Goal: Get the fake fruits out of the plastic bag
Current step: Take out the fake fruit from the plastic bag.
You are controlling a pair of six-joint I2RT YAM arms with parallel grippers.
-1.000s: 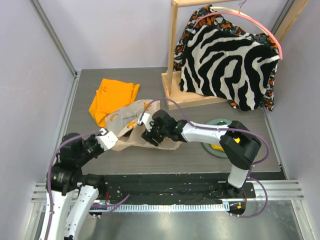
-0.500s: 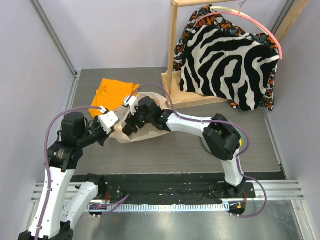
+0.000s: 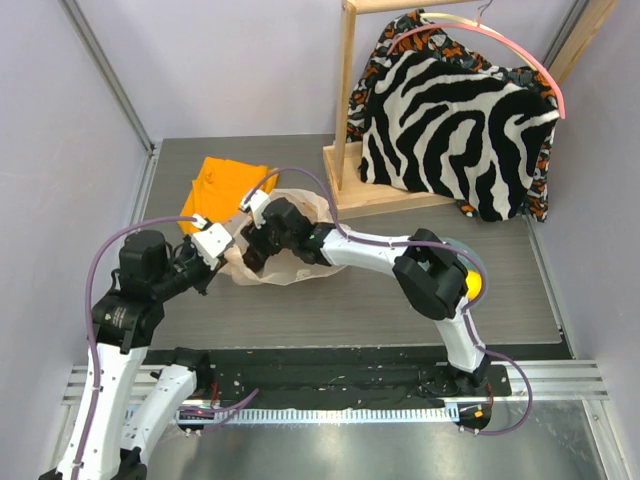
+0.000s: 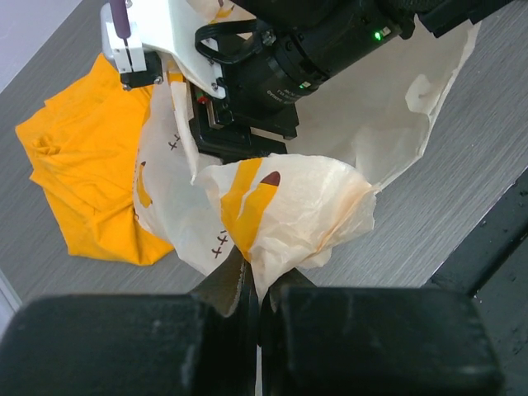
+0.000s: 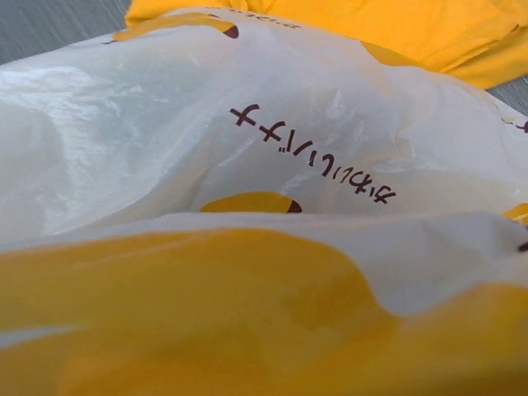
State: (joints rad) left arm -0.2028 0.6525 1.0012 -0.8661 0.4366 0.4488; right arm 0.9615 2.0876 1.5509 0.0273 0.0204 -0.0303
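The plastic bag (image 3: pixel 296 268) lies crumpled on the table (image 3: pixel 400 310) just beside the orange cloth (image 3: pixel 225 185), long axis left to right; the left gripper (image 4: pixel 257 280) is clamped on its near-left edge. The right gripper (image 3: pixel 258 248) reaches inside; its spread cannot be told.

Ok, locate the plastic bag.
Top view: the plastic bag lies left-centre on the table, against the orange cloth, pinched by the left fingers.

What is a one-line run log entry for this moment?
left end effector: shut on plastic bag edge | right end effector: at bag opening, grip state unclear | orange cloth: beside bag
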